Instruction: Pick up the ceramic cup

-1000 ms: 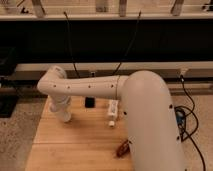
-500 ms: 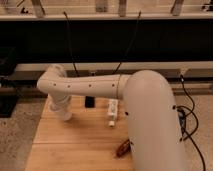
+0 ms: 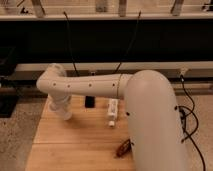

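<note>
My white arm (image 3: 95, 87) reaches leftward across a wooden table (image 3: 80, 137), bends at an elbow (image 3: 52, 80) and points down. The gripper (image 3: 64, 112) is at the lower end of that arm, above the table's far left corner. It blends with the white wrist. I cannot make out the ceramic cup as a separate thing; it may be hidden at or under the gripper.
A white elongated bottle-like object (image 3: 112, 111) lies in the middle of the table's far part. A small black object (image 3: 90, 101) stands left of it. A brown object (image 3: 122, 147) lies by the arm's large link (image 3: 155, 125). Cables (image 3: 192, 125) run on the floor at the right.
The arm's large near link has shifted slightly to the right. The elbow and the gripper end stay at about the same place over the table's far left corner.
</note>
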Action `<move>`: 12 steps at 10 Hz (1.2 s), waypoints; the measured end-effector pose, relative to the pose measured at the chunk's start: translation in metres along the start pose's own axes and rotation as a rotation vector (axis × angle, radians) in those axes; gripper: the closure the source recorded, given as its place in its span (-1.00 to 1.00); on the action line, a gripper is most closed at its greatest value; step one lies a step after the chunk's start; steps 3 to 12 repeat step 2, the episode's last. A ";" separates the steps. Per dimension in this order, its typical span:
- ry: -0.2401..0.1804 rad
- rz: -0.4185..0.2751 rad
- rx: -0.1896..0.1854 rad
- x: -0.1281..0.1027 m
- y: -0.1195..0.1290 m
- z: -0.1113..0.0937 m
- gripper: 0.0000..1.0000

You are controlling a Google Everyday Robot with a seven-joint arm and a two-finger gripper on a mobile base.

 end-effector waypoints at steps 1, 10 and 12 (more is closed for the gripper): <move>0.003 -0.002 0.001 0.000 0.000 -0.001 0.91; 0.004 -0.005 0.001 0.000 0.000 -0.002 0.91; 0.004 -0.005 0.001 0.000 0.000 -0.002 0.91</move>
